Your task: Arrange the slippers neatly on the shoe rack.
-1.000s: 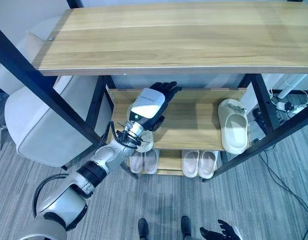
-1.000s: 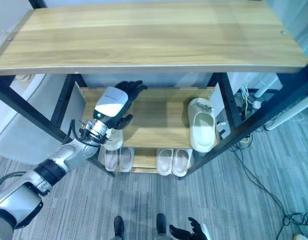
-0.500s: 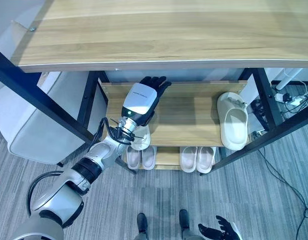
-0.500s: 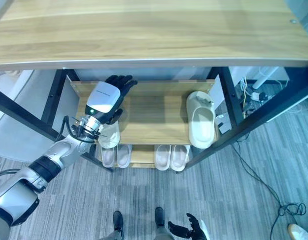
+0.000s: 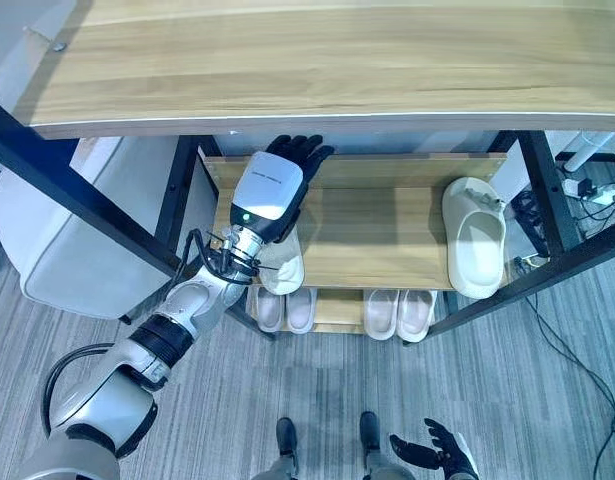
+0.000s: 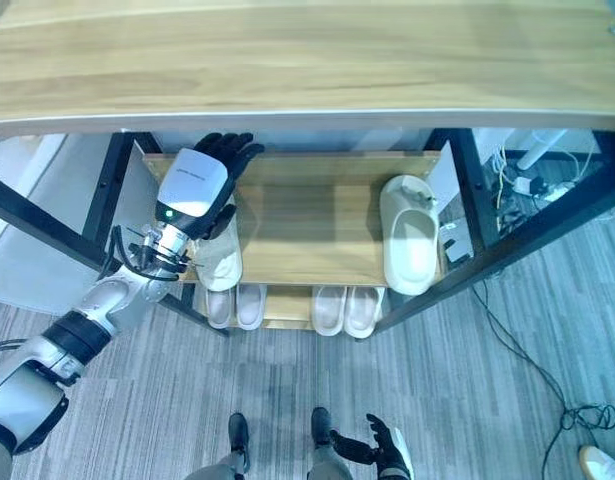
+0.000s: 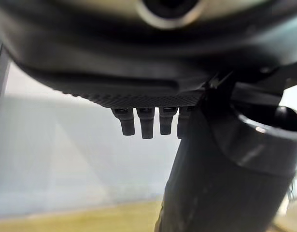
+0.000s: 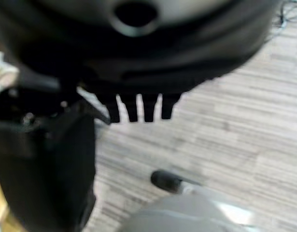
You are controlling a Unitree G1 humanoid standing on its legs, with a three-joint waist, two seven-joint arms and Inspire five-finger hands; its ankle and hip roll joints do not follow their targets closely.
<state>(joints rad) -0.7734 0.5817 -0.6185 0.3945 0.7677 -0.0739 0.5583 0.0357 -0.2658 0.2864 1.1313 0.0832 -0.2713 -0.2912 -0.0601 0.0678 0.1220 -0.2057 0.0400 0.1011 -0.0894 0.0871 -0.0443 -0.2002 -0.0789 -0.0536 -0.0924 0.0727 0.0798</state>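
Here, left hand point(image 5: 272, 185) over the middle shelf point(image 5: 377, 235) at centre-left of frame, fingers straight and spread, clamped on nothing. Just beneath the palm, a pale slipper point(image 5: 284, 266), long axis front-to-back. Its mate point(image 5: 474, 238) well apart at shelf's right end. Right hand point(image 6: 372, 452) low, relaxed open.

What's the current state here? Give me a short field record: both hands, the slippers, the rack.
left hand: fingers straight, reaching over the left end of the middle shelf, above a slipper
slipper under hand: cream, at the shelf's front left edge, heel overhanging
second slipper: cream, right end of the same shelf, lying apart
lower shelf: two pale pairs side by side
shoe rack: black frame, wooden shelves
right hand: low by the floor, fingers relaxed, holding nothing
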